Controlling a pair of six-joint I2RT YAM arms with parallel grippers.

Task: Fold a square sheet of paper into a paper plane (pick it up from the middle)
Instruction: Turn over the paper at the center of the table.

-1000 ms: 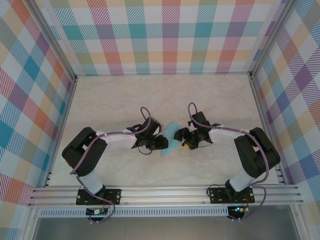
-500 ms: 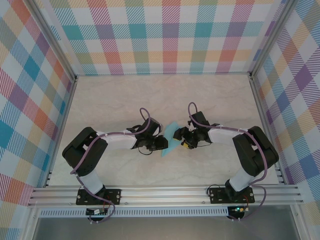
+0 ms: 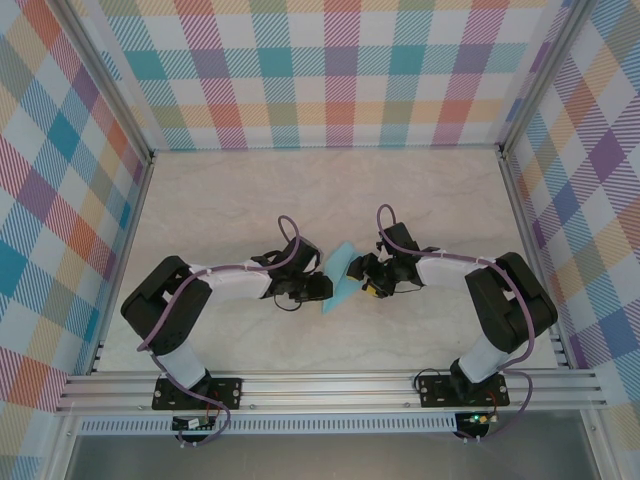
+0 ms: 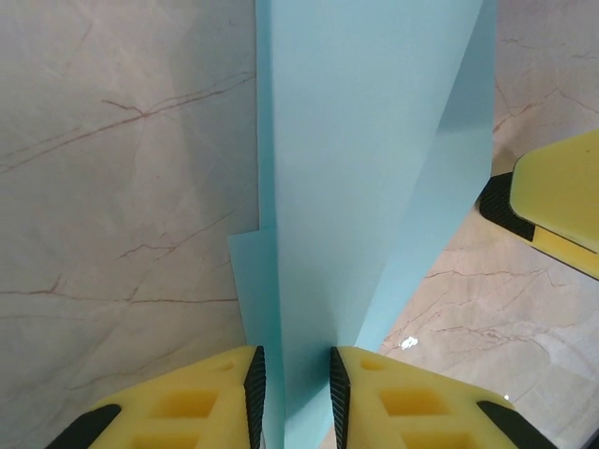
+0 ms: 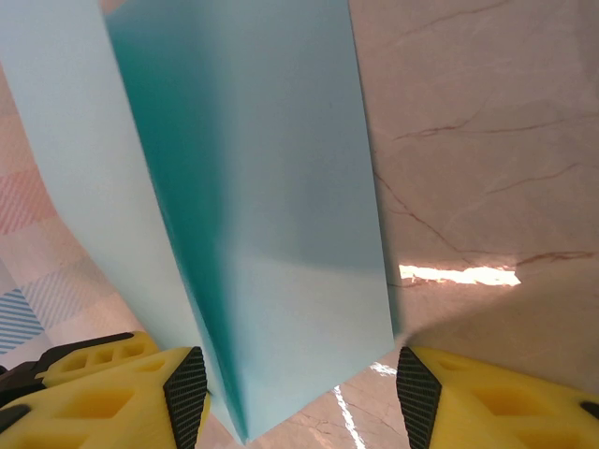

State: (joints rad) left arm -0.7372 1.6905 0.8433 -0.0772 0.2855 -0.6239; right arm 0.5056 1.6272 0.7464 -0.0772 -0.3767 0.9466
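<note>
Reaching inward from their bases at the near edge, both arms bend sharply at the elbow and lay their forearms low over the marble-look table (image 3: 230,200), wrists facing each other near its middle. Between them the light blue sheet of paper (image 3: 342,278), folded lengthwise, stands up on edge. The left gripper (image 4: 297,374) reaches down over the fold from above, its black pads (image 4: 255,383) still a little apart on either side of it. The right gripper (image 5: 298,369) has its jaws well apart, one on either side of the paper's spread flaps. Whether they press on the flaps cannot be told.
</note>
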